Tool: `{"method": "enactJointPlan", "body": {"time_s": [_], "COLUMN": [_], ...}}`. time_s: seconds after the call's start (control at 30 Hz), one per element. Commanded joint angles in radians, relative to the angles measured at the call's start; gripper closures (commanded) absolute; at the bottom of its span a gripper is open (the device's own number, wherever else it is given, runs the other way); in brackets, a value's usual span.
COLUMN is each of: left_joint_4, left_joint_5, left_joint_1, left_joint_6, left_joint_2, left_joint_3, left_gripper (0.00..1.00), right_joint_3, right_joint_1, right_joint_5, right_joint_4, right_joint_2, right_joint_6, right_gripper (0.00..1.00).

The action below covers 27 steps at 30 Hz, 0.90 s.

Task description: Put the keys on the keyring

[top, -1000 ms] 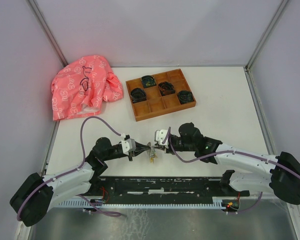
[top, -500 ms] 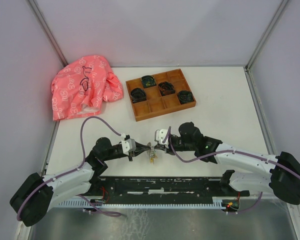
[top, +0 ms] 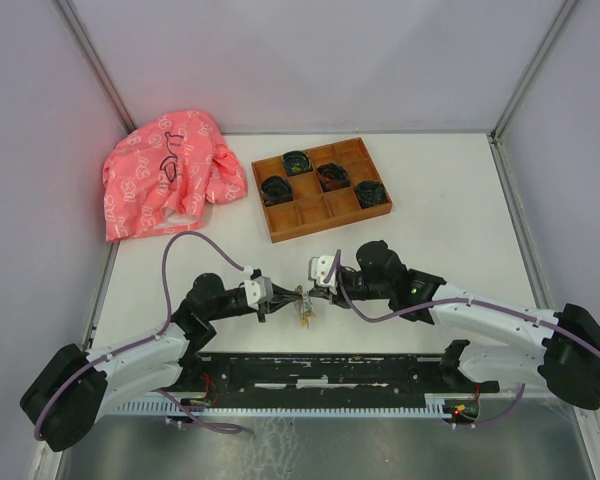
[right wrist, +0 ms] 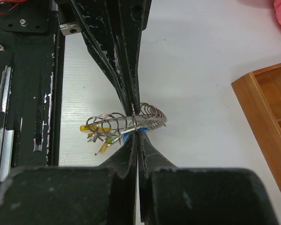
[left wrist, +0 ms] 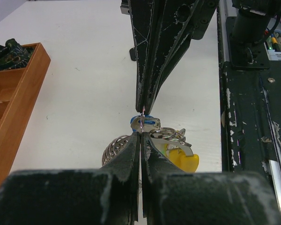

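The keyring point(top: 303, 303) hangs between both grippers just above the table's near middle. My left gripper point(left wrist: 141, 134) is shut on the ring's thin metal edge. My right gripper point(right wrist: 135, 134) is shut on the same edge from the opposite side, tip to tip with the left. In the left wrist view the keyring's small loops point(left wrist: 166, 134) and a wire coil point(left wrist: 114, 147) show, with the blue-headed key point(left wrist: 145, 123) and the yellow tag point(left wrist: 183, 160) hanging behind. The right wrist view shows the ring loops point(right wrist: 113, 122), the yellow tag point(right wrist: 90, 127), a green tag point(right wrist: 112, 139) and the blue key head point(right wrist: 126, 138). The black-headed key is not visible.
A wooden tray point(top: 321, 188) with dark coiled bundles stands beyond the grippers; its edge shows in the left wrist view point(left wrist: 18, 93) and the right wrist view point(right wrist: 267, 117). A pink cloth point(top: 168, 170) lies at the back left. The black base rail point(top: 320, 370) runs along the near edge.
The right arm has edged very slightly to the left. The right gripper has just closed on the keyring; the left stays shut on it in the same spot.
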Motion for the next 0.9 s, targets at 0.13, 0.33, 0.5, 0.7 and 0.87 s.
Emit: {"method": "enactJointPlan", "body": {"time_s": [0.13, 0.33, 0.5, 0.7, 0.87], "left_joint_4": [-0.006, 0.041, 0.101, 0.181, 0.198], "left_joint_5": [-0.061, -0.117, -0.148, -0.162, -0.16], "left_joint_1": [0.0, -0.001, -0.001, -0.001, -0.001], "left_joint_6": [-0.054, -0.174, -0.26, -0.306, -0.3], "left_joint_2": [-0.018, -0.027, -0.011, 0.006, 0.011], "left_joint_3": [0.055, 0.055, 0.05, 0.026, 0.014], "left_gripper": [0.97, 0.97, 0.97, 0.97, 0.97], "right_joint_3": [0.047, 0.043, 0.039, 0.025, -0.016], "right_joint_1": [0.005, 0.025, 0.048, 0.058, 0.059], "right_joint_5": [-0.026, 0.017, 0.064, 0.135, 0.157], "right_joint_4": [-0.005, -0.037, -0.059, -0.053, 0.014], "right_joint_2": [-0.004, 0.006, 0.015, 0.008, -0.049], "right_joint_6": [-0.082, -0.15, -0.197, -0.2, -0.136], "right_gripper": [0.99, 0.99, 0.99, 0.91, 0.77]}}
